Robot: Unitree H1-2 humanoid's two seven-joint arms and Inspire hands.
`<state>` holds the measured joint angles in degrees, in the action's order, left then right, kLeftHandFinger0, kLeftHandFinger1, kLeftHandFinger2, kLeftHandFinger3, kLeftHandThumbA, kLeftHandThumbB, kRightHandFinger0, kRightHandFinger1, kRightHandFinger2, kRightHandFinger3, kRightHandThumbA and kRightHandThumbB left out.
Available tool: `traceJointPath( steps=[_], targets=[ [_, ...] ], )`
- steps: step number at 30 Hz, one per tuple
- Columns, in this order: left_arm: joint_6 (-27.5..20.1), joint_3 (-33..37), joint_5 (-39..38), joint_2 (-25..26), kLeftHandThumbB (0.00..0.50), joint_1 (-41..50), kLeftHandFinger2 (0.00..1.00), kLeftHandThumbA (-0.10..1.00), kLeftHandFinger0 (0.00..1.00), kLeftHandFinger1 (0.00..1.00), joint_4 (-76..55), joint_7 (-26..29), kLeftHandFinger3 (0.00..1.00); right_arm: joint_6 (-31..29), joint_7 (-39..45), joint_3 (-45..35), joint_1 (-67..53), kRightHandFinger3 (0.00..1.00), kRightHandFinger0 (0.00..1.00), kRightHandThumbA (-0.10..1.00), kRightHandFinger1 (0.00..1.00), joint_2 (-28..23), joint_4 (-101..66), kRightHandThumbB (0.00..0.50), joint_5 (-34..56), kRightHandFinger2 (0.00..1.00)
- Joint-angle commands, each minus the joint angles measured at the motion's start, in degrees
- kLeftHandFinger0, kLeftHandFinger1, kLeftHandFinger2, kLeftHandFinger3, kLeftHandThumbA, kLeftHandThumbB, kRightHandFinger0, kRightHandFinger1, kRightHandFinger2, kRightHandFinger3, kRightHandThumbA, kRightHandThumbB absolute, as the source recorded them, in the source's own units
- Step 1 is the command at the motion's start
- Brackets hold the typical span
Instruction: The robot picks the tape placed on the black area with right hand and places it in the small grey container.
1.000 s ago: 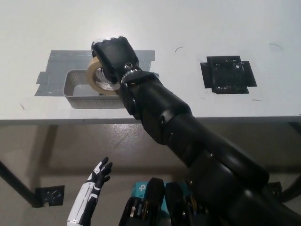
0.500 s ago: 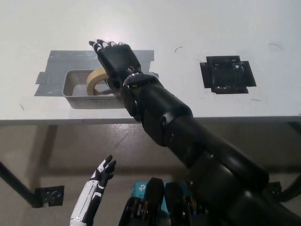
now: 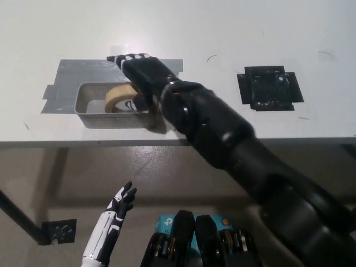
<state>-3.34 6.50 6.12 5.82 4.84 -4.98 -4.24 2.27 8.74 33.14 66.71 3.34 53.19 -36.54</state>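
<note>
Reaching across the upper middle of the frame, the black right hand (image 3: 142, 69) hovers over the right end of the small grey container (image 3: 83, 103), its fingers (image 3: 119, 58) spread and stretched toward the upper left, holding nothing as far as this view shows. Just below and left of the palm, the roll of tan masking tape (image 3: 119, 97) sits inside the container, leaning on its edge against the right part of the tray rather than lying flat; whether the hand touches it at all cannot be told, since the palm overlaps the roll's right side. The container itself stands on a patch of grey tape (image 3: 69, 72) stuck to the white bench (image 3: 222, 28), near the bench's front edge. Off toward the right of the frame, well apart from the container, the black area (image 3: 270, 88) lies bare, with no roll on it. Judging from this, the carrying and the drop look done: the tape is off the black patch and in the tray, and the hand appears to have let go. What seems left is only for the right arm to pull clear without knocking the tilted roll, and perhaps for the roll to settle. The white left hand (image 3: 119, 201) rests below the bench at the lower left of the frame, fingers apart and holding nothing.
</note>
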Motion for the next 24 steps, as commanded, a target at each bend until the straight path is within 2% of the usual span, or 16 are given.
traceJointPath(
  steps=[1,3,4,7,10,13,17,19,20,23,24],
  targets=[
    [-1.3,-1.3,-1.6,0.8,0.088,-2.5,1.00,0.98,1.00,1.00,0.1,-0.6,1.00,15.4,43.6,1.6,6.1,1.00,1.00,0.69,1.00,-16.2,-39.0,0.500,16.9,1.00],
    [-1.5,-1.2,-1.5,0.8,0.084,-2.5,1.00,0.99,1.00,1.00,0.3,-0.5,1.00,16.0,45.4,1.1,7.0,1.00,1.00,0.72,1.00,-17.5,-39.7,0.500,18.3,1.00],
    [-1.4,-1.2,-1.4,0.8,0.082,-2.4,1.00,0.99,1.00,1.00,0.3,-0.5,1.00,18.0,46.6,0.6,7.5,1.00,1.00,0.72,1.00,-18.3,-40.6,0.500,19.3,1.00],
    [-1.1,-0.9,-1.5,0.4,0.086,-2.5,1.00,0.97,1.00,1.00,0.4,-0.7,1.00,19.6,48.0,-1.4,8.4,1.00,1.00,0.66,1.00,-20.3,-41.1,0.500,22.4,1.00],
    [-1.2,-1.1,-2.1,0.3,0.089,-3.0,1.00,0.96,1.00,1.00,0.9,-0.7,1.00,19.2,48.3,-2.0,8.9,1.00,1.00,0.66,1.00,-20.9,-40.6,0.500,23.3,1.00],
    [-1.3,-1.3,-1.9,0.4,0.107,-2.7,1.00,0.95,1.00,1.00,1.0,-0.5,1.00,18.1,48.0,-1.9,8.8,1.00,1.00,0.74,1.00,-22.5,-42.7,0.500,22.8,1.00],
    [-2.0,-1.1,-0.8,0.6,0.091,-2.6,1.00,0.97,1.00,1.00,0.8,-0.2,1.00,20.9,45.4,-6.5,6.7,1.00,1.00,0.79,1.00,-25.6,-48.8,0.500,26.5,1.00],
    [-1.8,-1.3,-0.8,0.9,0.091,-2.4,1.00,0.99,1.00,1.00,0.4,-0.3,1.00,22.3,43.6,-11.3,3.6,1.00,1.00,0.88,1.00,-27.8,-53.6,0.500,31.5,1.00],
    [-1.6,-1.4,-0.8,0.9,0.097,-3.0,1.00,1.00,1.00,1.00,0.6,-0.2,1.00,23.2,42.8,-13.2,2.4,1.00,1.00,0.98,1.00,-29.3,-56.4,0.500,32.9,1.00],
    [-1.0,-1.8,-0.9,1.1,0.114,-3.3,1.00,1.00,1.00,1.00,0.5,-0.2,1.00,24.7,39.3,-18.7,-4.8,1.00,1.00,1.00,1.00,-34.1,-69.5,0.445,35.2,1.00],
    [-1.0,-1.9,-0.9,1.1,0.114,-3.3,1.00,1.00,1.00,1.00,0.5,-0.2,1.00,24.7,38.8,-19.5,-5.9,1.00,1.00,1.00,1.00,-34.3,-70.9,0.447,35.8,1.00]
  ],
)
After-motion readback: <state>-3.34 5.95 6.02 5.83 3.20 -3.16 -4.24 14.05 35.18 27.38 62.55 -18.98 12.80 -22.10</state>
